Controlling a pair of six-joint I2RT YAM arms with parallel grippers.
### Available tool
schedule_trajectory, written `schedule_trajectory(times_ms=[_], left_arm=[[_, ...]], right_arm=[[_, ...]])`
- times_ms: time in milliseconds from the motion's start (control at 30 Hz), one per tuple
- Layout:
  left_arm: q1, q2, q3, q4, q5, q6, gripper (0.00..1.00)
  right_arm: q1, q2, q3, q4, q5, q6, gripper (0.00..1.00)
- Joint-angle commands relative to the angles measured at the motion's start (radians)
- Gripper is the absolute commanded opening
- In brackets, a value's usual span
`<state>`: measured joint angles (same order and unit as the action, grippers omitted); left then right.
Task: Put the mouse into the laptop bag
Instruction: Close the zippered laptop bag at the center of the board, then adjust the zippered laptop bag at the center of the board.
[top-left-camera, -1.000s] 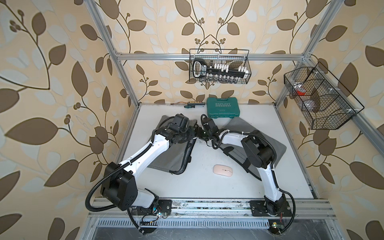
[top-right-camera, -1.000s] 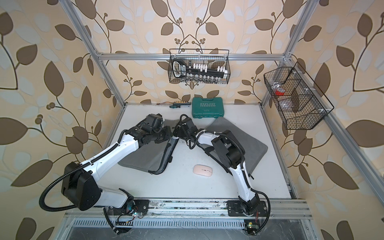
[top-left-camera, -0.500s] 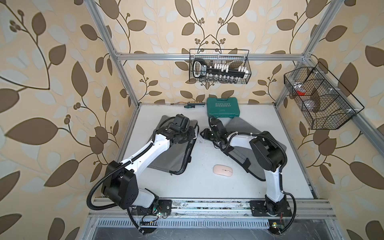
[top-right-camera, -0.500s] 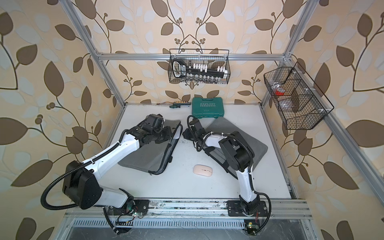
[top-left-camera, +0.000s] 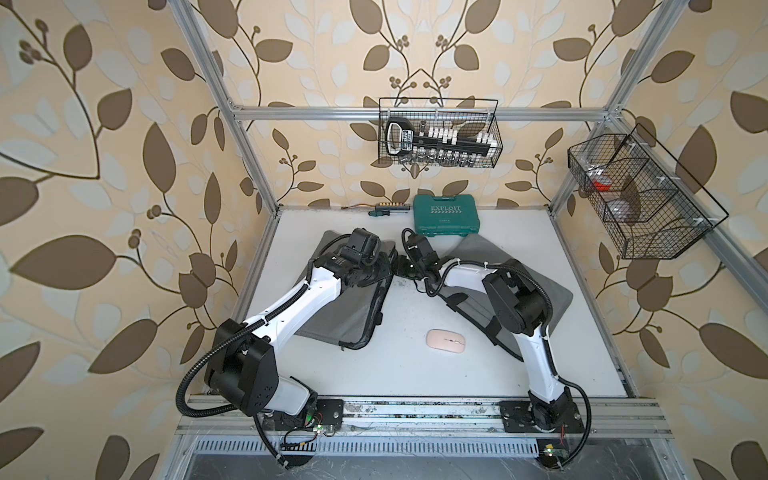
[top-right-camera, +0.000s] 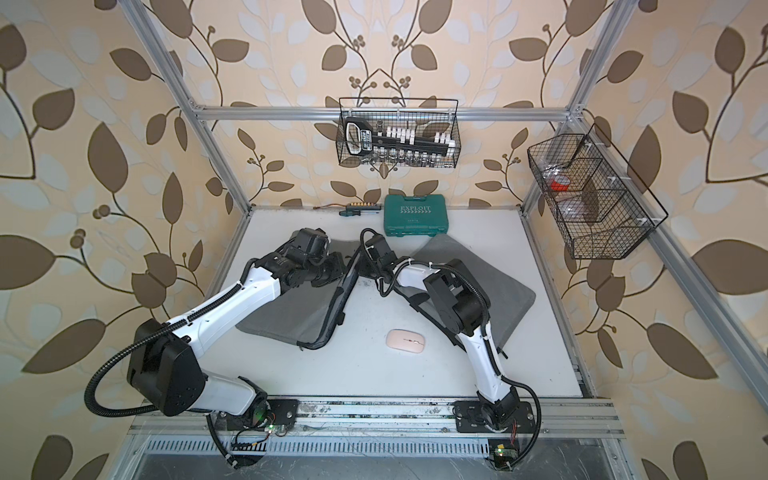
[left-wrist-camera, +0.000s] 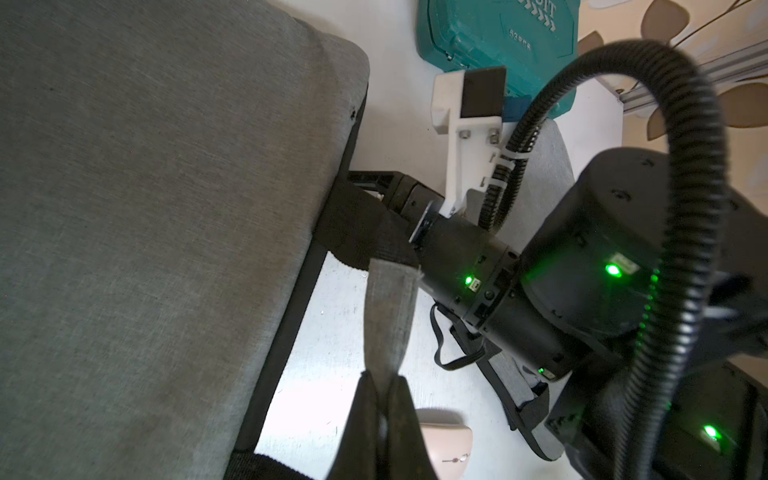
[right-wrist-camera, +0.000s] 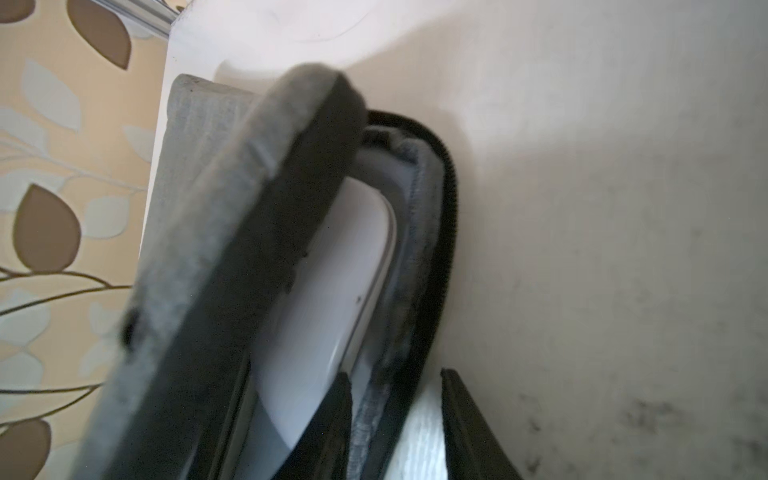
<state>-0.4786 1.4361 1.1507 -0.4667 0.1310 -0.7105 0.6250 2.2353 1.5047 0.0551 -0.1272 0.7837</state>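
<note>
The left gripper (left-wrist-camera: 379, 384) was clamped on the grey strap (left-wrist-camera: 388, 316) of the laptop bag (top-left-camera: 349, 316), holding its flap up, while the right gripper (right-wrist-camera: 395, 374) straddled the bag's lower rim (whether it had bitten down could not be told). The pink mouse (top-left-camera: 445, 341) lay on the table (top-left-camera: 415, 374), apart from the bag's open side. A slipping strap could drop the flap shut.
</note>
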Motion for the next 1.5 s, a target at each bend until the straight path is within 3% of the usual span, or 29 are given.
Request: schedule_trajectory(times_ms=[0, 133, 167, 300, 367, 400, 567, 700, 833, 933, 1067, 1267, 1467], left_arm=[[-0.008, -0.009, 0.047, 0.040, 0.012, -0.003, 0.00], [-0.007, -0.015, 0.050, 0.027, 0.004, -0.012, 0.00], [-0.008, -0.018, 0.050, 0.022, 0.004, -0.016, 0.05], [-0.008, -0.063, 0.034, 0.016, -0.032, -0.033, 0.79], [-0.007, -0.108, 0.009, 0.022, -0.050, -0.036, 0.96], [-0.008, -0.138, -0.012, 0.013, -0.072, -0.046, 0.99], [-0.006, -0.347, -0.137, -0.115, -0.250, -0.167, 0.99], [-0.003, -0.524, -0.282, -0.237, -0.384, -0.318, 0.99], [-0.002, -0.649, -0.400, -0.324, -0.440, -0.420, 0.99], [-0.002, -0.706, -0.487, -0.302, -0.408, -0.438, 0.99], [0.000, -0.689, -0.558, -0.327, -0.376, -0.480, 0.99], [-0.002, -0.693, -0.608, -0.441, -0.431, -0.582, 0.99], [-0.002, -0.776, -0.713, -0.363, -0.410, -0.597, 0.99]], right_arm=[[0.008, 0.019, 0.025, -0.033, 0.014, -0.008, 0.35], [-0.010, -0.034, -0.034, -0.036, 0.013, -0.004, 0.38], [-0.017, -0.068, -0.066, -0.034, 0.017, -0.006, 0.42], [-0.036, -0.267, -0.281, -0.001, 0.079, -0.009, 0.54], [-0.035, -0.371, -0.388, 0.016, 0.101, -0.016, 0.59], [-0.030, -0.427, -0.443, 0.021, 0.109, -0.018, 0.61], [-0.003, -0.666, -0.688, 0.098, 0.149, 0.005, 0.65], [0.064, -0.753, -0.761, 0.074, 0.155, -0.005, 0.68], [0.128, -0.825, -0.878, 0.151, 0.147, 0.031, 0.83], [0.187, -0.874, -0.942, 0.201, 0.177, 0.038, 0.88], [0.293, -0.865, -0.912, 0.158, 0.239, 0.025, 0.89], [0.432, -0.766, -0.836, 0.152, 0.292, 0.049, 0.89], [0.485, -0.645, -0.747, 0.155, 0.292, 0.069, 0.89]])
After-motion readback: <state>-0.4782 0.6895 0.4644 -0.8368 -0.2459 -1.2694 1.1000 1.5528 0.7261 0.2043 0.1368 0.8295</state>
